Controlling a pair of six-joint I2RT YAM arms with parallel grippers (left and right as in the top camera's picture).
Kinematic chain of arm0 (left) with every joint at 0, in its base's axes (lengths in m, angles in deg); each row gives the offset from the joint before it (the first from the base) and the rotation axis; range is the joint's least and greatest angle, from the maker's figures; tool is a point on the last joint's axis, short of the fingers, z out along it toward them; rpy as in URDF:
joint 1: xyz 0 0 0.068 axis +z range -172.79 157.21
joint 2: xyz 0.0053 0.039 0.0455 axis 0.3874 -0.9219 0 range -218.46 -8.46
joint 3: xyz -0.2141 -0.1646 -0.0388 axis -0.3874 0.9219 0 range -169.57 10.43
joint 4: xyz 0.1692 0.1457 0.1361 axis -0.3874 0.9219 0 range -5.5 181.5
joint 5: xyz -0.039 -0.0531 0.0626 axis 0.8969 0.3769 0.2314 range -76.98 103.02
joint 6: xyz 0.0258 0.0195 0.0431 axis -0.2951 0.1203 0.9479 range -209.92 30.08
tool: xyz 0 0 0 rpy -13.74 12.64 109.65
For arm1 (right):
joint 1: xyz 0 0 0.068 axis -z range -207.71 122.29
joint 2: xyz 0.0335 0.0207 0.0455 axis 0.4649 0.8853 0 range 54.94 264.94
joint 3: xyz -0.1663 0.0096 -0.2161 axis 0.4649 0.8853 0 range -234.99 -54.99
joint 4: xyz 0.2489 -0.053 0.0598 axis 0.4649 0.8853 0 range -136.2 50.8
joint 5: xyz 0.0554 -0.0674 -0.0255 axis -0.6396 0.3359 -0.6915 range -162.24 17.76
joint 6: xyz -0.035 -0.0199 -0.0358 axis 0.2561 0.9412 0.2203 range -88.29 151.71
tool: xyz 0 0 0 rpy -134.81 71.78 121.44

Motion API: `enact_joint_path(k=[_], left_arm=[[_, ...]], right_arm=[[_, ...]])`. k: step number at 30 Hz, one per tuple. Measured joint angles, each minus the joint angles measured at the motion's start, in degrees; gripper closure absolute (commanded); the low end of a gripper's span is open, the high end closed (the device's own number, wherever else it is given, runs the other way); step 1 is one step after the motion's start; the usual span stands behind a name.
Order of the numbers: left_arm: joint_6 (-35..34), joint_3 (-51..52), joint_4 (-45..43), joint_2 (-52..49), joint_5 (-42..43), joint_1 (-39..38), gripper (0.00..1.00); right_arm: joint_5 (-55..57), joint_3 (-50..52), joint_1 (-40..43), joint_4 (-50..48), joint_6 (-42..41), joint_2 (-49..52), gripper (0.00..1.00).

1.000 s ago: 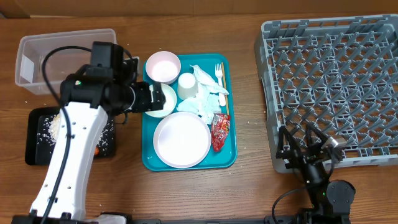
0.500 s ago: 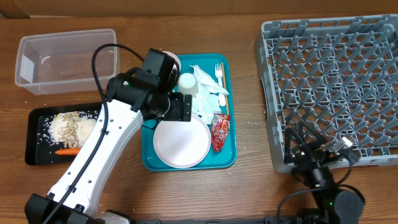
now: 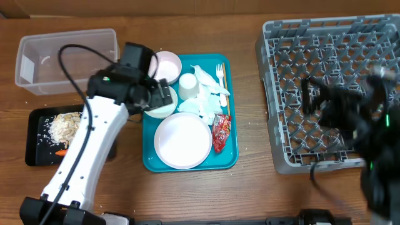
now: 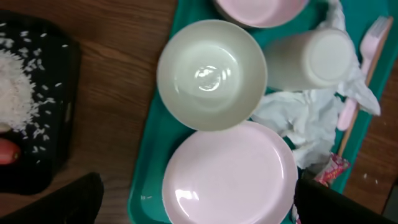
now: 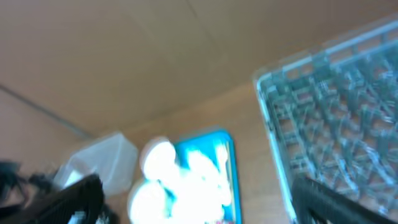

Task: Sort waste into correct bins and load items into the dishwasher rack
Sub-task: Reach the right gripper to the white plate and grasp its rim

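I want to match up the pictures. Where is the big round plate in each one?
Overhead: the plate lies at the lower end of the teal tray, left of the red wrapper.
Left wrist: the plate fills the bottom middle, below the white bowl.
Right wrist: too blurred to pick out among the white blobs.
Shared landmark: the teal tray, seen in all three.

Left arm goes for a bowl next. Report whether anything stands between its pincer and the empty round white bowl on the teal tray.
Nothing visible does. The open left pincer hangs above the empty round white bowl; the large round white plate and small white cup only sit beside it.
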Motion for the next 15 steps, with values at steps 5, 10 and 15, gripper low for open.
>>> enact_joint_path(k=[5, 10, 15], left_arm=[[-3.02, 0.02, 1.81, 0.00, 3.50, 13.31, 0.00], [-3.63, 0.00, 4.31, 0.00, 6.10, 19.34, 0.00], [-3.87, 0.00, 4.42, 0.00, 4.52, 19.54, 0.00]], right_arm=[[1.84, -20.61, -9.57, 18.64, 7.45, 21.94, 0.00], [4.48, -23.89, -23.45, 18.03, 9.70, 35.41, 0.00], [8.61, -24.15, -32.87, 20.37, 10.38, 48.43, 0.00]])
